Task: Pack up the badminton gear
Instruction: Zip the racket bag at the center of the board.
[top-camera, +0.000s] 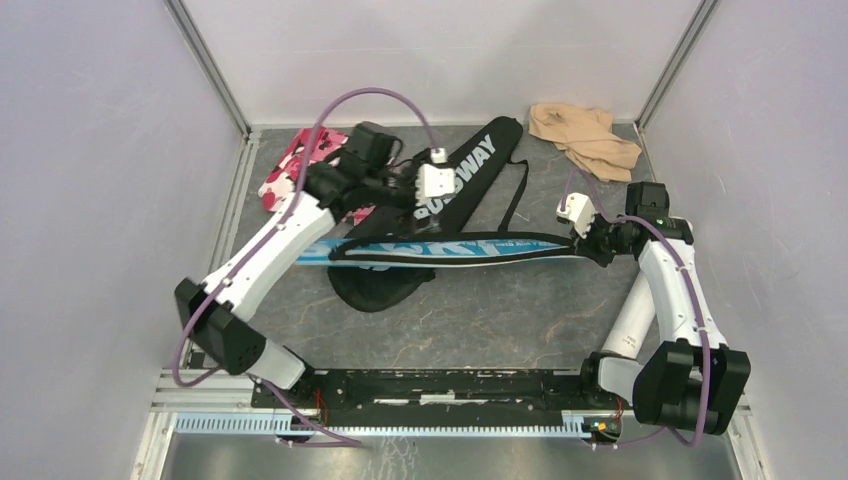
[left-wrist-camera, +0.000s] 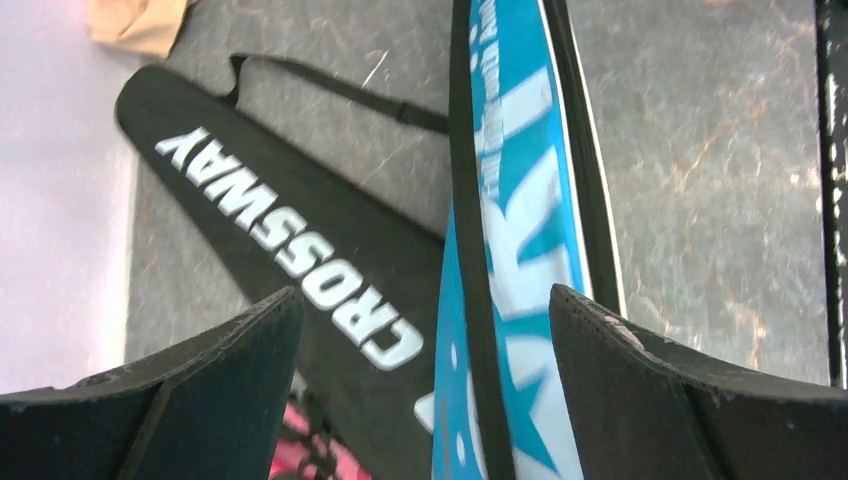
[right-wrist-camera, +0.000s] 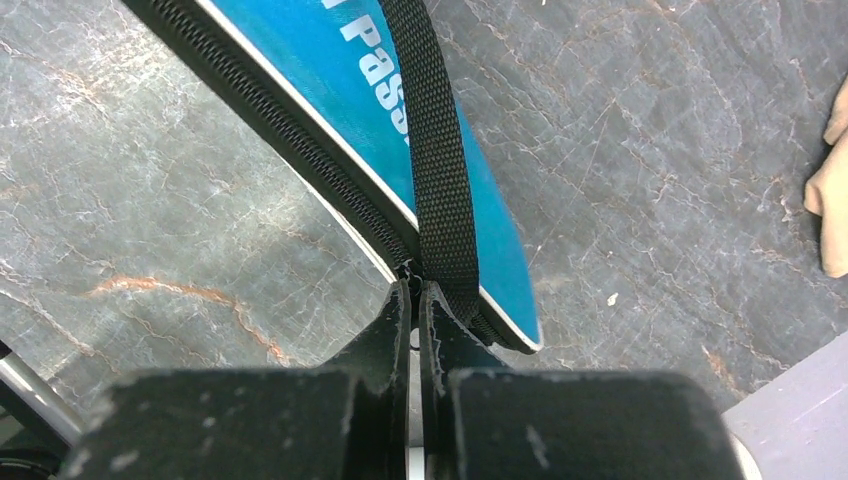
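Blue cover (top-camera: 470, 248) lies across the wide end of the black "CROSSWAY" cover (top-camera: 472, 160), long axis left-right, narrow end pointing right. A pink camouflage cloth (top-camera: 296, 162) sits left of the black cover, and a beige cloth (top-camera: 585, 135) sits right of its tip. The right gripper (right-wrist-camera: 415, 295) pinches the blue cover's narrow end; the left gripper (left-wrist-camera: 425, 295) hangs spread wide above the crossing.

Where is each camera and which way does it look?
Top: above and behind, looking down at the table; left arm, right arm show.
Left wrist: looks along blue cover and black cover; open left gripper shows.
Right wrist: looks down at the blue cover's end, pinched by the right gripper.
Wrists share the blue cover.
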